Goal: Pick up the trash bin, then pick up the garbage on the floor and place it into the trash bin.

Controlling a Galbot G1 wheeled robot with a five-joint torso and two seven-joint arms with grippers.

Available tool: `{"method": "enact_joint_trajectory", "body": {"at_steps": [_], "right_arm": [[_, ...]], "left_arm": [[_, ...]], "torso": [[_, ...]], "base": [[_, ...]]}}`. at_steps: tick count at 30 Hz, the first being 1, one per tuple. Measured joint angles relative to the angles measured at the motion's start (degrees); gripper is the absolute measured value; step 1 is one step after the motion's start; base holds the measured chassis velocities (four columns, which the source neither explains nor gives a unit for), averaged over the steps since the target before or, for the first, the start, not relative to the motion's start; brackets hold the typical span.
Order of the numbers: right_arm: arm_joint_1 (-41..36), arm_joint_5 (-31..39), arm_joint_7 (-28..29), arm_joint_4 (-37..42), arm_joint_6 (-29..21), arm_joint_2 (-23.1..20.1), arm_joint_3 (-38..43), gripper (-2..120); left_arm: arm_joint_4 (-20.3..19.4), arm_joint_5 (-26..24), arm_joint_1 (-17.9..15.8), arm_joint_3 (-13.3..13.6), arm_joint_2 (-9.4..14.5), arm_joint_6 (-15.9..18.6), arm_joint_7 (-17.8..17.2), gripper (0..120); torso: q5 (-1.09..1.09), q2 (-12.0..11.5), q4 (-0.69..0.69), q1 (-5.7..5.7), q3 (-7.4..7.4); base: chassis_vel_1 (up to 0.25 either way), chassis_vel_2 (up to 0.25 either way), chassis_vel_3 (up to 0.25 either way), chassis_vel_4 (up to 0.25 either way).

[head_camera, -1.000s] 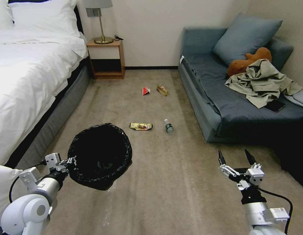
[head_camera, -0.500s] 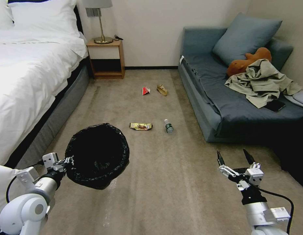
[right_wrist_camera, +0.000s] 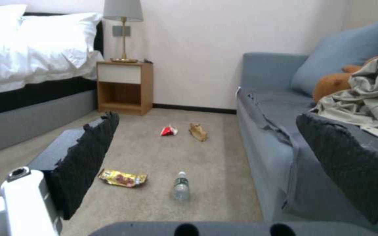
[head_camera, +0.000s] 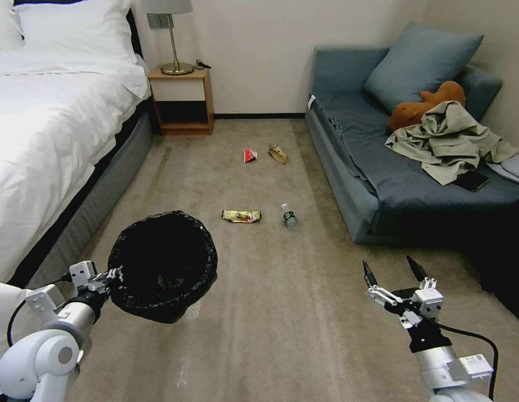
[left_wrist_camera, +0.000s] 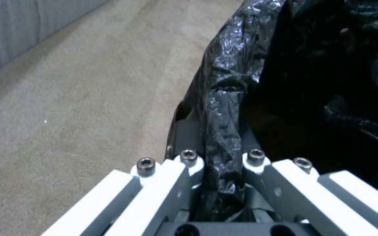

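While the left gripper (head_camera: 115, 274) clamps the left rim of the bin (head_camera: 161, 262), pinching a fold of its black bag (left_wrist_camera: 221, 131) between closed fingers, the bin hangs off the carpet (head_camera: 281, 312) at the left of the head view, mouth up and tilted slightly toward the camera. In the left wrist view the bag's crinkled plastic runs straight down between the two white finger links, with the dark inside of the bin beside it and bare carpet on the other side.

The right gripper (head_camera: 392, 269) hovers high over the carpet at the right, in front of the sofa (head_camera: 382, 184), its black-padded fingers (right_wrist_camera: 88, 157) spread wide and holding nothing.

All four pieces of garbage lie on the carpet between the bed (head_camera: 47, 139) and the sofa. The yellow wrapper (head_camera: 241, 216) lies flat just past the bin, and the bottle (head_camera: 289, 215) lies on its side near it, toward the sofa. Farther off, toward the nightstand (head_camera: 182, 100), the red-white packet (head_camera: 250, 155) and the brown paper bag (head_camera: 277, 154) sit close together but apart. The right wrist view frames the same four between its open fingers: wrapper (right_wrist_camera: 122, 178) and bottle (right_wrist_camera: 181, 186) nearer, packet (right_wrist_camera: 168, 130) and paper bag (right_wrist_camera: 198, 131) beyond.

On the sofa, a garment (head_camera: 449, 139) lies crumpled against a plush toy (head_camera: 424, 106) and a blue cushion (head_camera: 421, 61).
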Motion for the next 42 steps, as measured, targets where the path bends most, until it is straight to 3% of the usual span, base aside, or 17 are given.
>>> {"method": "enact_joint_trajectory", "body": {"at_steps": [42], "right_arm": [[-0.3,-0.48,0.17,-0.3,0.68,0.5,-0.54,100]], "left_arm": [[0.8,-0.55,-0.76,0.2,0.4,-0.59,0.03,4]], "torso": [[0.0,0.0,0.0,0.0,0.0]], "base": [[-0.015,0.017,0.014,-0.015]]}}
